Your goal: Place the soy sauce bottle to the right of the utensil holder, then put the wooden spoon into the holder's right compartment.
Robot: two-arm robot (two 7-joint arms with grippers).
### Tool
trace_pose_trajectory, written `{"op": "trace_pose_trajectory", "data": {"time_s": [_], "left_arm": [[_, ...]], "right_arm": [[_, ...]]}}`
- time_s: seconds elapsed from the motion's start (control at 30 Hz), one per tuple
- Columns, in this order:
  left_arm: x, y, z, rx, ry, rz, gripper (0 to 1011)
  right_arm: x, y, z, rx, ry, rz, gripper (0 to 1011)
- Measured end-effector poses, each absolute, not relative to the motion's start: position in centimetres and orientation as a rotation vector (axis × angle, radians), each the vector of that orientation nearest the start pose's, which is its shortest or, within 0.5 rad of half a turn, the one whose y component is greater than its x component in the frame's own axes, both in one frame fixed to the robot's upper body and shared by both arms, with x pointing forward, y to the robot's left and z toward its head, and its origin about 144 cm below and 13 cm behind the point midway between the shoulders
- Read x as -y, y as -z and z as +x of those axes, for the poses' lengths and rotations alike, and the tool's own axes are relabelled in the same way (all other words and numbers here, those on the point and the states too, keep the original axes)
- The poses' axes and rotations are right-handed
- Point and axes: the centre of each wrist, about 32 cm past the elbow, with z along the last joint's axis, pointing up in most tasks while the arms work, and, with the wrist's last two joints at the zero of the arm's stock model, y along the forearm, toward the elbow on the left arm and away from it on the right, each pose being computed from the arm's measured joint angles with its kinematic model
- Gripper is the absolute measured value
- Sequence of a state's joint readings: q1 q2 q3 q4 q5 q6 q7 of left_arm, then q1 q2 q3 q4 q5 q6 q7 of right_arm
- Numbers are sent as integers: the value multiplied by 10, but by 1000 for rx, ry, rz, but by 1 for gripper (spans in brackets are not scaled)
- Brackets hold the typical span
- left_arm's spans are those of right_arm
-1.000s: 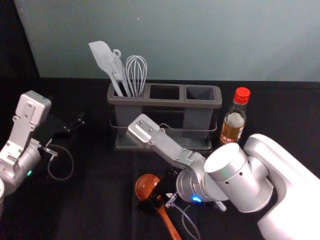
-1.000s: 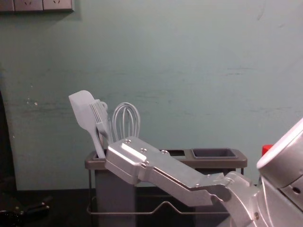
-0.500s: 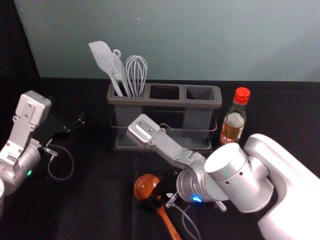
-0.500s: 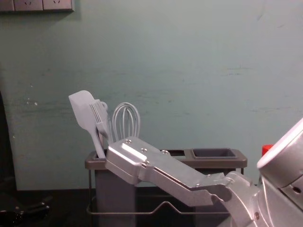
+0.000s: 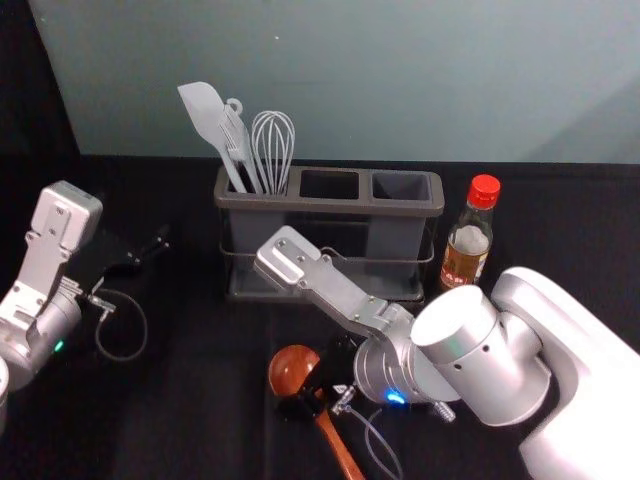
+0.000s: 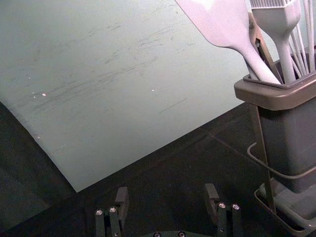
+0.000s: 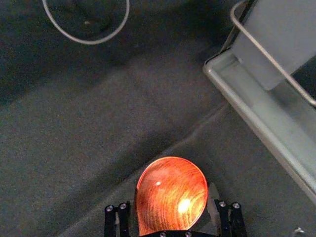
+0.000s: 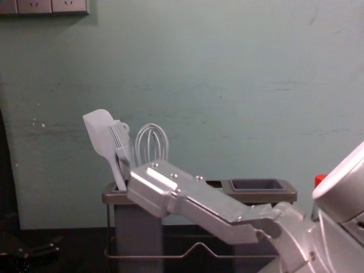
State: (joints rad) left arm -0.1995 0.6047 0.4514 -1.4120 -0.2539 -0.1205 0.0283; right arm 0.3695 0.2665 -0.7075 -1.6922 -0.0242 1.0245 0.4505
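Slight nudge of the right arm since the earlier frame. Right hand (image 5: 312,389) in front of the utensil holder (image 5: 330,207), fingers clamped on the wooden spoon (image 5: 291,371). Spoon has a glossy red-brown round bowl, handle slanting nearer and rightward. Soy sauce bottle (image 5: 467,250), red-capped, upright, right of holder. Left hand (image 5: 148,250) parked left of holder, wide, empty.

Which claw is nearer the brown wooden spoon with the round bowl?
Right. The right claw is clamped on the spoon's bowl end; the left claw is farther away, back and left.
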Motion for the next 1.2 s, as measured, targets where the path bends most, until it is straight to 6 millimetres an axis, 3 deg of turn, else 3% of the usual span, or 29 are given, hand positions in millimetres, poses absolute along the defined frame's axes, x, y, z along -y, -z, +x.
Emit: {"op": "trace_pose_trajectory", "data": {"time_s": [0.53, 1.2], "left_arm": [[-310, -1140, 489, 285, -1248, 305, 1005], [-310, -1140, 489, 285, -1248, 304, 1005]], "right_arm": [[117, -1259, 453, -7, 681, -710, 854], [203, -1288, 432, 354, 732, -245, 854]]}}
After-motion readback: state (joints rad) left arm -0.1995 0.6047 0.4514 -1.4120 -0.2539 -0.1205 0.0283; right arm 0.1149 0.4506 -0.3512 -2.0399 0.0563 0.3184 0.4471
